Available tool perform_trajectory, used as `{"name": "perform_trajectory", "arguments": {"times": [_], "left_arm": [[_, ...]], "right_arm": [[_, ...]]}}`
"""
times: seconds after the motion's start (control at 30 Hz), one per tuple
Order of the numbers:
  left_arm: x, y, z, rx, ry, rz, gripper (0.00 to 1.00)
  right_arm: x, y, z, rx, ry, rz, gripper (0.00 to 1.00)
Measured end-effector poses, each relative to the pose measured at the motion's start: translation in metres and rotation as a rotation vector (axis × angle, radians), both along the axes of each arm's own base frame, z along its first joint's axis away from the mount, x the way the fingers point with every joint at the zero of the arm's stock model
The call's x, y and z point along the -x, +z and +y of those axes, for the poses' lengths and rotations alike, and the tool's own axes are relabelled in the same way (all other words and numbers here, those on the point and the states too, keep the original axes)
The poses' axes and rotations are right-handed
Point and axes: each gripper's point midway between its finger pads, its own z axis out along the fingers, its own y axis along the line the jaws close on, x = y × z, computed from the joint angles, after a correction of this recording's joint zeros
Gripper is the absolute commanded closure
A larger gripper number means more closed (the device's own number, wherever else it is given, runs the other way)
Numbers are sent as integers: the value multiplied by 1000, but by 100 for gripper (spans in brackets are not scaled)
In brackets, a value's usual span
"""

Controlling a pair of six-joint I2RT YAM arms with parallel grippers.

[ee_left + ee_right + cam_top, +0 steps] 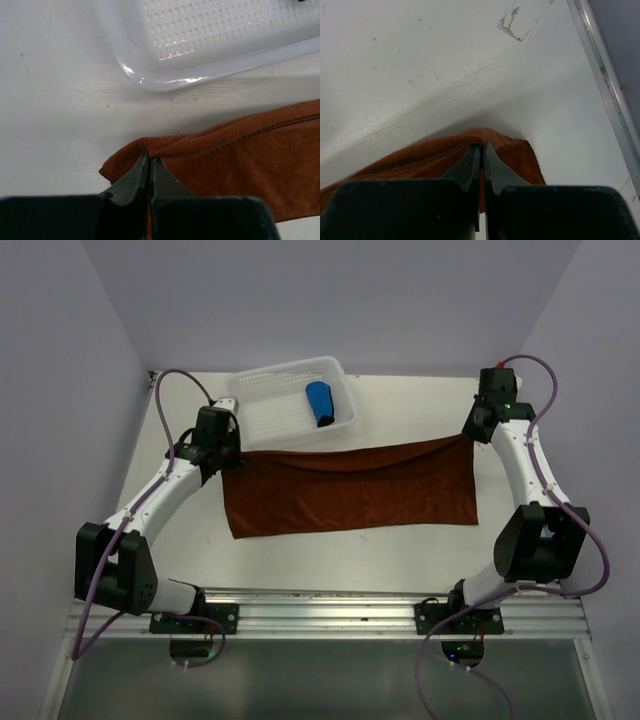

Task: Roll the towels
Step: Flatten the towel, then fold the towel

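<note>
Left gripper [149,160] and right gripper [481,147] each pinch a far corner of the rust-brown towel [350,490].
From above the wrists hide both pinches; only that view shows the towel spread on the table [400,550], the blue towel [320,403] rolled inside the basket [285,368], both arms reaching forward.
</note>
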Motion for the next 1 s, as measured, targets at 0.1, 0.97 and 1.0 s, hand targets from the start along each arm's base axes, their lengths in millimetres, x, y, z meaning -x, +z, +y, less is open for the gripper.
{"name": "perform_trajectory", "arguments": {"times": [0.1, 0.97, 1.0], "left_arm": [[0, 0, 0, -8, -8, 2, 100], [48, -3, 6, 12, -46, 16, 100], [49, -3, 5, 16, -49, 14, 100]], "right_arm": [[-3, 0, -1, 7, 3, -11, 100], [77, -17, -20, 83, -76, 33, 100], [80, -20, -20, 84, -77, 40, 100]]}}
